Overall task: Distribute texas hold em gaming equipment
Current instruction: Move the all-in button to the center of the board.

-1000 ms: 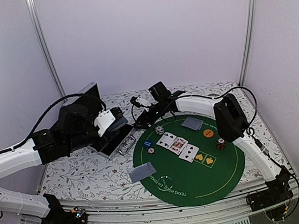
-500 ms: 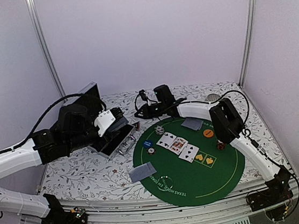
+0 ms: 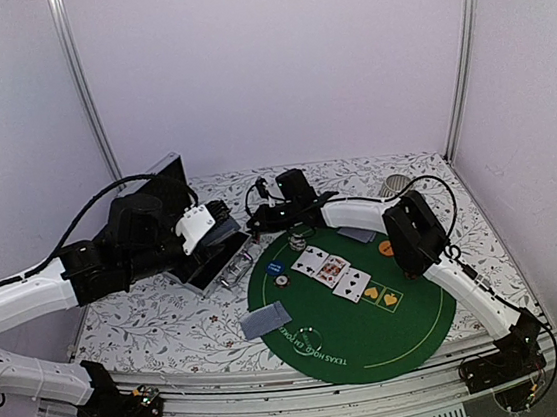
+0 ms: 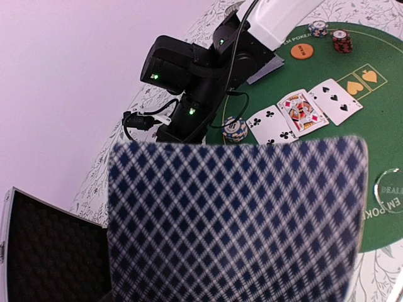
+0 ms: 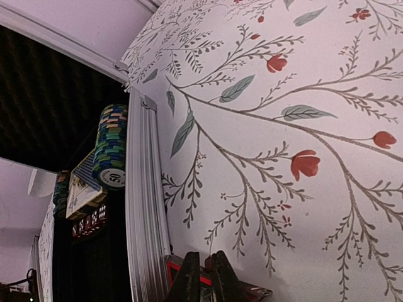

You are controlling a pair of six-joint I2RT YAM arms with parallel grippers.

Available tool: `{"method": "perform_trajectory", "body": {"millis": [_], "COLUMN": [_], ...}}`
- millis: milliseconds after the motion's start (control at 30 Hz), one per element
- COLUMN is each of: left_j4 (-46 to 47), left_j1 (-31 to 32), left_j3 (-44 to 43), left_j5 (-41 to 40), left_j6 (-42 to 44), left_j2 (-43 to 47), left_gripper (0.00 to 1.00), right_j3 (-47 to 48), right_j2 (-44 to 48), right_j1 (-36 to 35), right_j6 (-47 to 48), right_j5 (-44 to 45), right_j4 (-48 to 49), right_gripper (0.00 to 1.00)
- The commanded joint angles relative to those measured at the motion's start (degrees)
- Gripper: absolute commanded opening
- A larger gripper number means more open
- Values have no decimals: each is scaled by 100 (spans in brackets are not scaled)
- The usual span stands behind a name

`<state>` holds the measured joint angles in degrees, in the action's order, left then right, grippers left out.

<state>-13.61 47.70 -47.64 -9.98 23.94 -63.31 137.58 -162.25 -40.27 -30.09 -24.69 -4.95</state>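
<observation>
The left fingers are closed on the held card, above the open case. The fingers themselves are hidden behind the card's diamond back in the left wrist view. The card's long axis runs across that view. The green mat lies to the robot's right of the card and nearer the bases. The black wrist of the right arm stands between the card and the mat's far rim, so any transfer to the mat should pass on its near side. The left arm is the nearer arm to the card. The right fingers are narrow, and a red-edged black piece shows at their tips; it is judged to be gripped. They hang over the counter, just beside the case rim.

Count on the mat:
- Three face-up cards in a row.
- Two face-down packets, the second partly under the right arm.
- Three chip stacks.
- One blue disc, one white disc and one orange disc.

Count in the case:
- Two chip rows.
- One deck.
</observation>
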Motion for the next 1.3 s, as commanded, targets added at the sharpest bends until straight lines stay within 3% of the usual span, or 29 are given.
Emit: {"method": "perform_trajectory", "body": {"millis": [0,500,733,900,1000,1167,1267], "left_j4": [159,141,147,136,132,134,137], "left_j1": [-80,-95,-97,-102,-95,-103,-101], "left_j3": [-105,-107,-105,-97,-105,-105,-105], "left_j5": [60,0,24,60,74,89,99], "left_j6": [-1,19,18,15,25,22,23], "left_j2": [115,73,88,99,93,90,91], "left_gripper": [42,42,42,42,42,42,42], "right_j3": [158,251,-263,-266,-267,-265,-219], "right_j2": [124,290,906,1085,1184,1101,958], "right_j1": [17,-12,45,63,62,54,49], "right_j6": [398,1654,2093,2529,2842,3582,3853], "right_j5": [542,671,1192,710,314,-64,-211], "right_j4": [-708,-2629,-2793,-2653,-2405,-2114,-2073], "right_gripper": [14,16,15,18,27,57,68]}}
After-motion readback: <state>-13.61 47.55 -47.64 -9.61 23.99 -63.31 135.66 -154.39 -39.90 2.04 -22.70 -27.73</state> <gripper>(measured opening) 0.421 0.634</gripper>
